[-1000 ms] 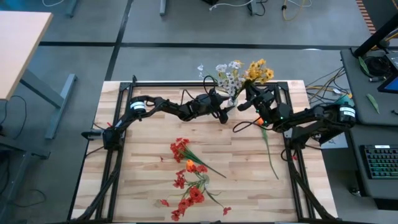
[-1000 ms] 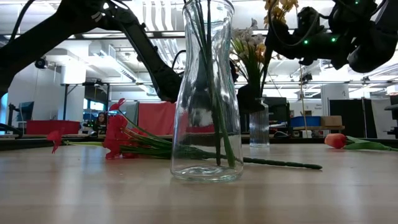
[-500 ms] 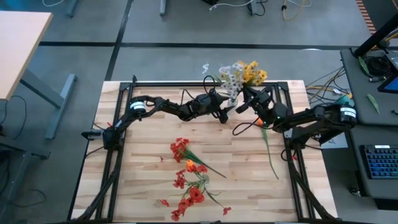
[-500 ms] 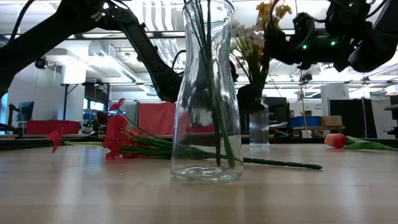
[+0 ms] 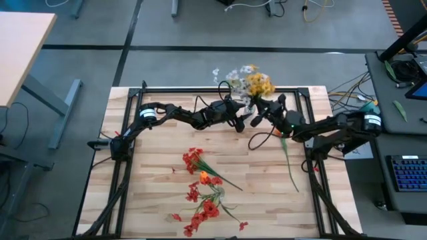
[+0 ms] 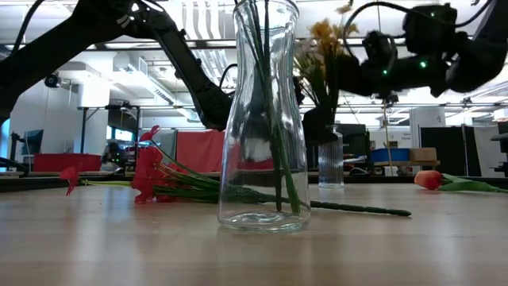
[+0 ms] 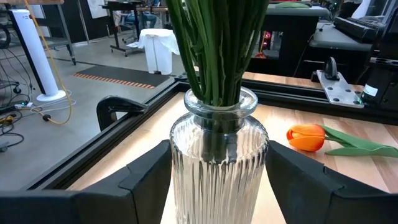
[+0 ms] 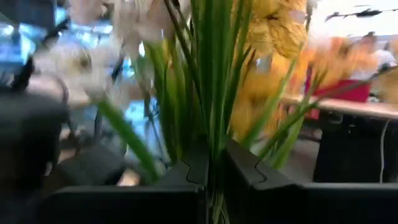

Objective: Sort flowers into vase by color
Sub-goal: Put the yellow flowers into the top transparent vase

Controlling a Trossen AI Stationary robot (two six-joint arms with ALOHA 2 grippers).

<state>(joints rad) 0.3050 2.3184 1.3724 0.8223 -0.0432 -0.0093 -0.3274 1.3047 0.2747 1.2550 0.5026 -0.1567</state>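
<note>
A ribbed glass vase (image 7: 217,155) stands near the table's far edge (image 5: 241,115) and holds several green stems with white blossoms (image 5: 231,77). My left gripper (image 7: 217,180) is shut on this vase. My right gripper (image 5: 255,119) is just right of it, shut on a yellow-blossomed spray (image 5: 257,84). Red sprays (image 5: 200,190) lie flat at the middle of the table. An orange tulip (image 5: 277,132) lies on its side to the right. In the low view a smooth clear vase (image 6: 263,119) with stems in it stands close to the camera. My left gripper holds the ribbed vase by its body (image 7: 186,168), just below the neck, one finger (image 7: 146,171) on each side. It comes in level from the table's left. The vase stands upright on the table. My right gripper pinches the yellow spray's green stem (image 8: 214,124) between its two fingers (image 8: 186,171), well below the blossoms. It reaches in from the table's right. The spray stands roughly upright with its blossoms (image 8: 273,31) above the fingers. Its lower end is hidden.
A black frame rail (image 5: 200,89) runs along the far edge behind the vase. The tulip's long stem (image 5: 290,167) stretches toward the near right. Bare wood (image 5: 147,173) lies left of the red sprays.
My right gripper has moved toward the table's left, toward the ribbed vase, carrying the yellow spray. The yellow blossoms have shifted left and a little lower and now sit right beside the white ones. My left gripper and the vase have stayed put.
</note>
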